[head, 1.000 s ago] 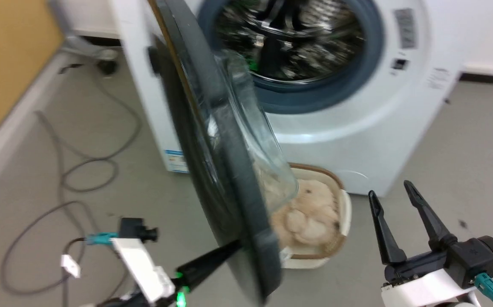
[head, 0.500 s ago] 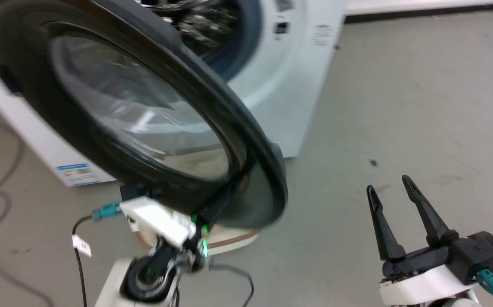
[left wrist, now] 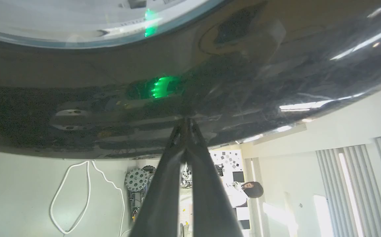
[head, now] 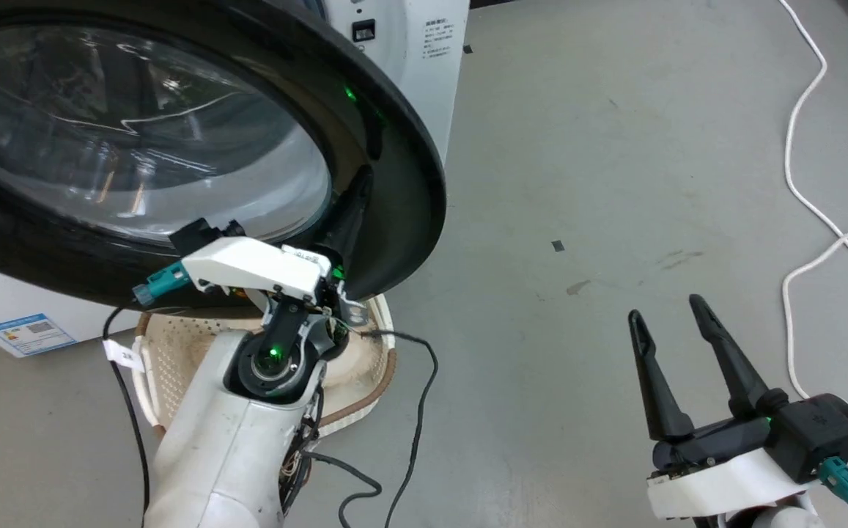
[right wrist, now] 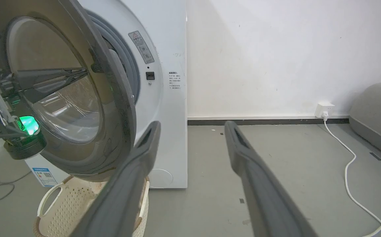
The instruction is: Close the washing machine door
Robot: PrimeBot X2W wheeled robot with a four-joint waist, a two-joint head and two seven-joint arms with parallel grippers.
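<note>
The washing machine door [head: 394, 139] stands ajar at the near left of the white washing machine [head: 434, 66], not yet latched. In the right wrist view a wedge of gap shows between its black frame and the machine front. The left gripper [left wrist: 186, 121], its 2 fingers pressed together into 1 blunt point and holding nothing, bears on the frame's outer face near the right edge. To finish well, the push looks best made square to the frame and carried through until the latch catches — a glancing contact could skid across the glossy plastic. The left forearm rises from the near side above a woven basket [head: 392, 359], wrist bent so the fingers point up and far-right. The right gripper [head: 665, 308] hangs idle at the near right, fingers spread, over the floor [head: 577, 147].
</note>
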